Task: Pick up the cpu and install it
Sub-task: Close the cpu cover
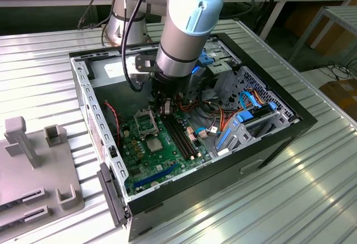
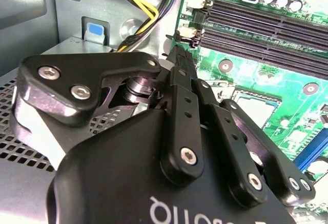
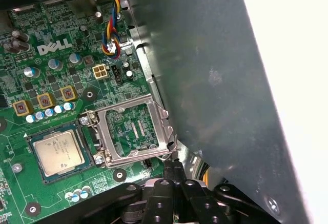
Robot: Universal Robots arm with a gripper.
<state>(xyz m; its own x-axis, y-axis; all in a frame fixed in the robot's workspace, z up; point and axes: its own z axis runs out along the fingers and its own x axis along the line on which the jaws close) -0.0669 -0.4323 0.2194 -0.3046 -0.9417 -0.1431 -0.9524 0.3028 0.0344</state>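
The gripper [image 3: 173, 168] is closed up tight and holds nothing. Past it the metal frame [image 3: 134, 131] is flipped open, I think so the chip can sit below. Beyond, the cpu [image 3: 55, 151] lies flat in its socket [image 3: 86, 143], shiny face up; it is square, with no long side

On my feed the arm [image 1: 187, 26] drops into the open PC case [image 1: 251, 163] mid-frame, fingers [image 1: 165, 108] just above the green motherboard [image 1: 167, 163], near the cpu [image 1: 154, 143]. Grey fixture [image 1: 33, 171] sits lower left on the counter [image 1: 312, 199].
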